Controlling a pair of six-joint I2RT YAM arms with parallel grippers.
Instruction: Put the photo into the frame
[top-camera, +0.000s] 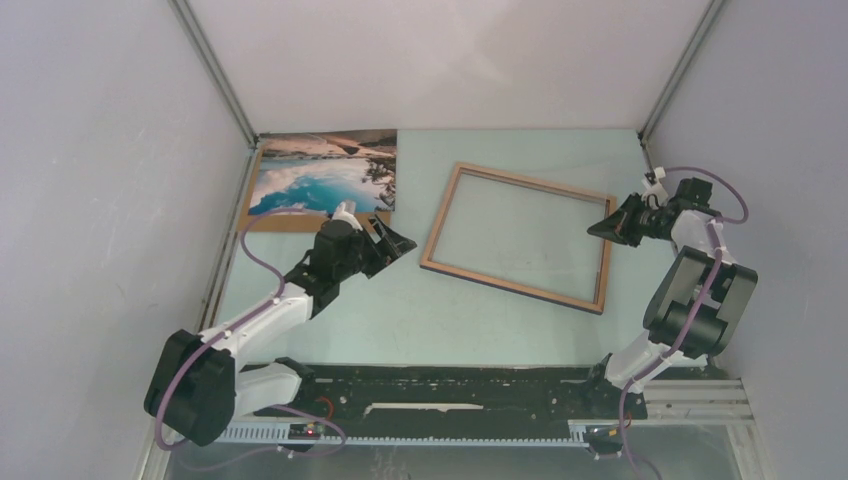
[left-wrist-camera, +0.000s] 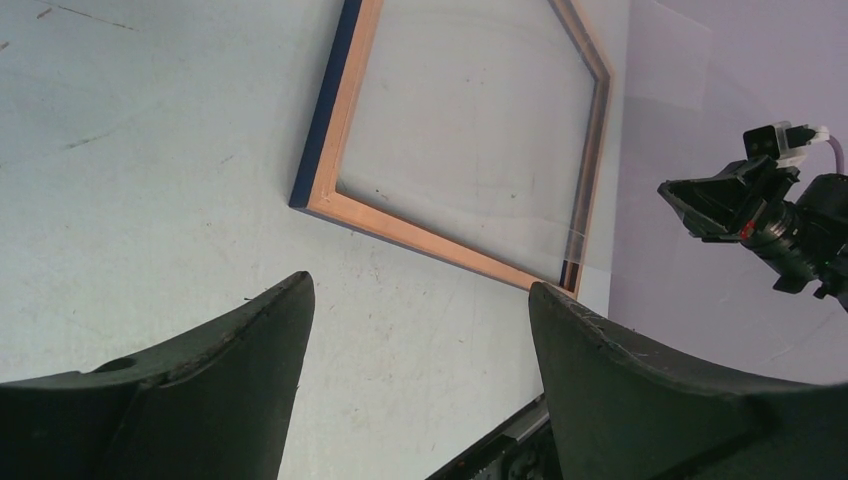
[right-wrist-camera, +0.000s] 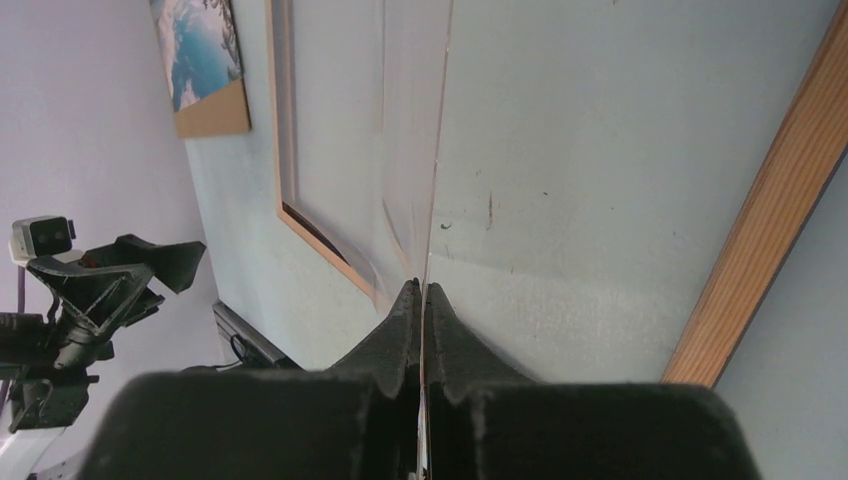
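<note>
The photo, turquoise water and snow, lies face up at the back left on a brown backing board; it also shows in the right wrist view. The frame lies flat mid-table, light wood face up; it shows in the left wrist view and the right wrist view. My left gripper is open and empty, hovering between photo and frame. My right gripper is at the frame's right edge, shut on a thin clear sheet seen edge-on, apparently the frame's pane.
Grey enclosure walls stand close on the left, back and right. A black rail runs along the near edge between the arm bases. The left arm shows in the right wrist view.
</note>
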